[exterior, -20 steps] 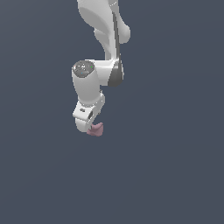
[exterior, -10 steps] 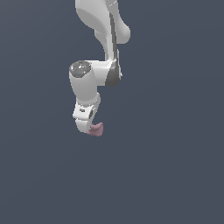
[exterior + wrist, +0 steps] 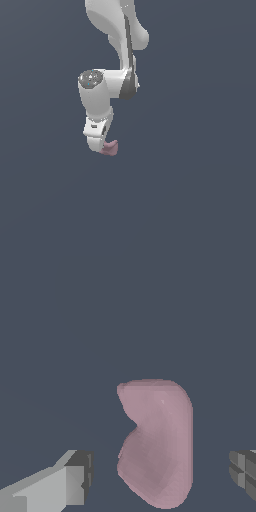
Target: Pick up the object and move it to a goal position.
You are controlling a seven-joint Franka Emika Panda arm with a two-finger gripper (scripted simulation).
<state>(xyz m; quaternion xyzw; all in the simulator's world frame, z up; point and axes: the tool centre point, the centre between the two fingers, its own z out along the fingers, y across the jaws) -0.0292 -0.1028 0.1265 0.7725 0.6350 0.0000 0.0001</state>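
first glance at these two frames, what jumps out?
The white arm hanging down the exterior view's middle against a flat slate-grey backdrop, with nothing else around it. Next, the dusty-pink object at the tip of the gripper. In the wrist view the object fills the centre, notched on one side, sitting between the two fingers with gaps on both sides, so the gripper is open.

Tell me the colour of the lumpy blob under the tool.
Dusty pink, matte and plain; the blob shows best in the wrist view.
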